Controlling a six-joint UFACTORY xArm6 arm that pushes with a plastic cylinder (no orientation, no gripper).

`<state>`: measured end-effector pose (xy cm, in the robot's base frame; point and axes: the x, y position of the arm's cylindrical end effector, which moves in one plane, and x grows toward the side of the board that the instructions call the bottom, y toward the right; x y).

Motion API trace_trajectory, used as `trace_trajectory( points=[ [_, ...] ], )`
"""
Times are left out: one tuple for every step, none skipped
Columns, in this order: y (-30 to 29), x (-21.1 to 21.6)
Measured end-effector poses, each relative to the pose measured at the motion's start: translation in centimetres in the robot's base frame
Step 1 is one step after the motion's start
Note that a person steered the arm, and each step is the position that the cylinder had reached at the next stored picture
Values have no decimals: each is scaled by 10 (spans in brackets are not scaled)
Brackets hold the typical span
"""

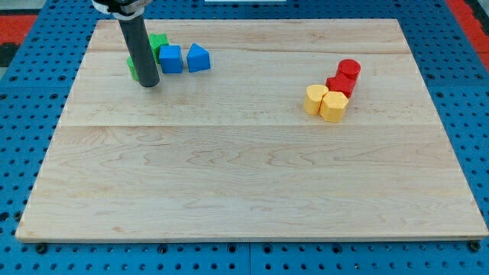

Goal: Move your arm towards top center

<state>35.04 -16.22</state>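
Wooden board (244, 176), my tip (150, 84) beside green block (158, 43).

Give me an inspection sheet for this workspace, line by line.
Surface: pale wooden board, on a blue pegboard.
Job's things: my tip at the view's upper left, beside the green blocks.
Clutter: two blue blocks right of the rod; two red blocks and two yellow blocks bunched at the view's right.
Grippers: none fitted.
Cables: nothing seen.
Surroundings: red strips at the top corners.
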Motion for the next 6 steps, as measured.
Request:
trace_trajectory(
  points=[
    [-18,-8],
    [-28,11],
    [61,21],
    [186,4],
    [215,-82],
    [157,-157]
  ],
)
